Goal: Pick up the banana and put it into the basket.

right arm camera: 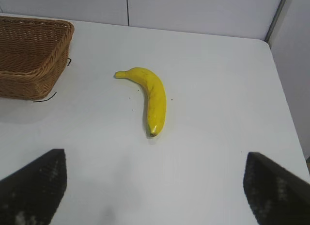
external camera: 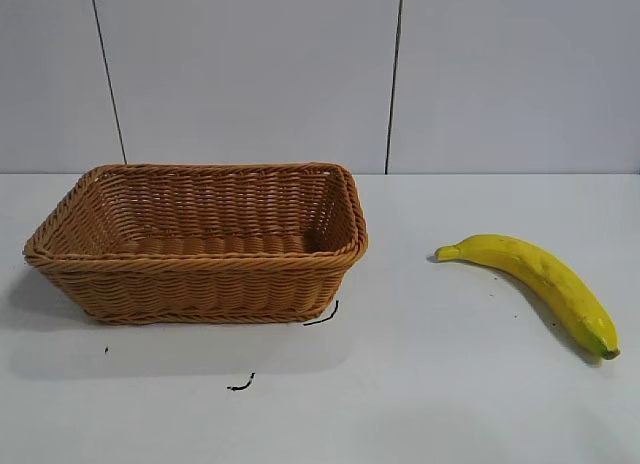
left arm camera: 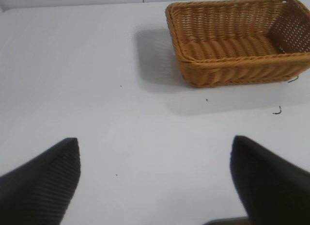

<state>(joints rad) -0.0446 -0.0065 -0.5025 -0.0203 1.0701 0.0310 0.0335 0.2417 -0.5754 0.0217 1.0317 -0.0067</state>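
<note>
A curved yellow banana (external camera: 545, 280) lies flat on the white table at the right, its stem toward the basket (external camera: 200, 274), which stands at the left and holds nothing. The right wrist view has the banana (right arm camera: 151, 98) out ahead of my right gripper (right arm camera: 156, 157), which is open with bare table between its fingers. My left gripper (left arm camera: 155, 142) is also open over bare table, with the basket (left arm camera: 232, 72) farther off. Neither arm shows in the exterior view.
Short black marks (external camera: 322, 315) lie on the table by the basket's near corner, with another (external camera: 241, 384) nearer the front. The table's edge (right arm camera: 283, 104) runs past the banana's far side in the right wrist view. A panelled white wall stands behind.
</note>
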